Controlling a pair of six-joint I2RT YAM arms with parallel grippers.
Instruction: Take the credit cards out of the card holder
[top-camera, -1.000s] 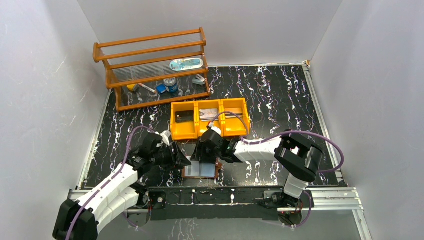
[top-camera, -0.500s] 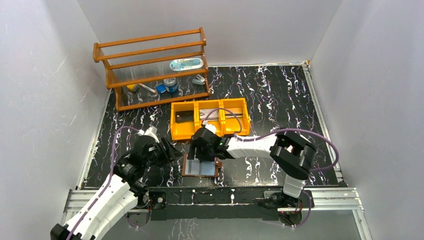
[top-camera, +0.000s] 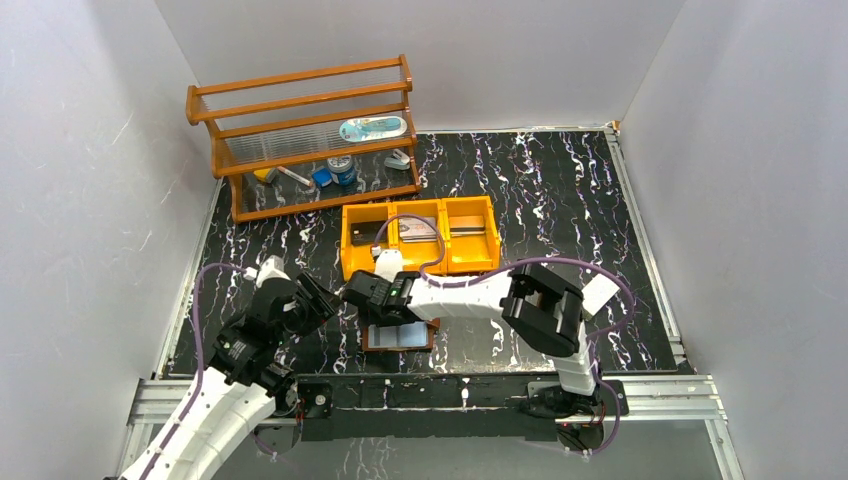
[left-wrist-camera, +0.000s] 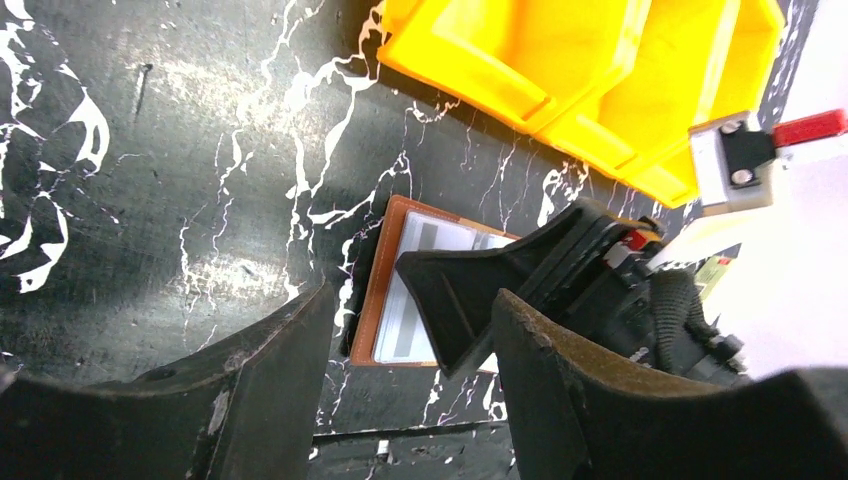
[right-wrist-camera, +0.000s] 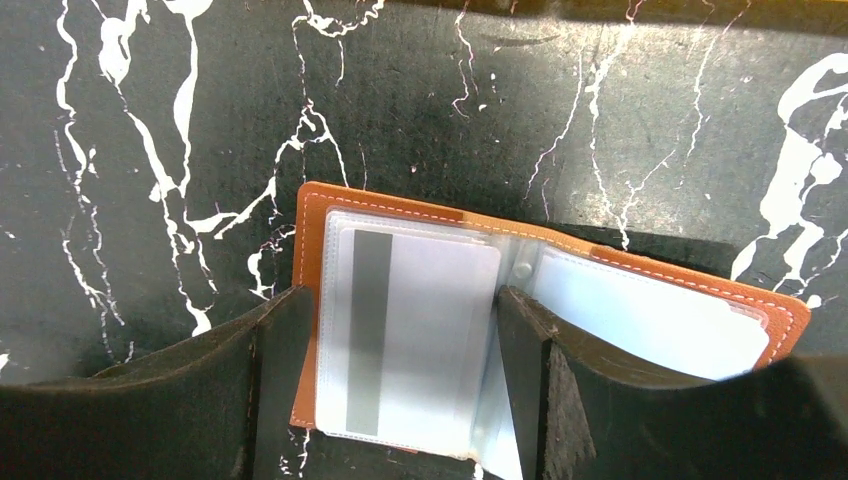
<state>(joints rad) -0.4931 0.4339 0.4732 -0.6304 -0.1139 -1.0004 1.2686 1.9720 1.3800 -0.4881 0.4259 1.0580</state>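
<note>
The card holder (right-wrist-camera: 312, 215) lies open on the black marble table, brown leather around pale glossy sleeves. A pale credit card (right-wrist-camera: 420, 320) with a grey stripe sits in its left sleeve, and another pale card (right-wrist-camera: 650, 320) fills the right sleeve. My right gripper (right-wrist-camera: 400, 300) hangs open just above, its fingers straddling the left sleeve; whether they touch it I cannot tell. In the top view the right gripper (top-camera: 372, 300) covers the holder's (top-camera: 405, 338) far left part. My left gripper (top-camera: 318, 300) stands open and empty to the left, apart from the holder (left-wrist-camera: 385, 290).
An orange three-compartment tray (top-camera: 418, 235) stands just behind the holder, with flat items in its bins. A wooden rack (top-camera: 300, 140) with small objects stands at the back left. A metal rail (top-camera: 430, 390) runs along the near edge. White walls enclose the table.
My right gripper has slid left over the holder and opened wider. The left arm has drawn back to the left, away from the holder, its jaws a little wider.
</note>
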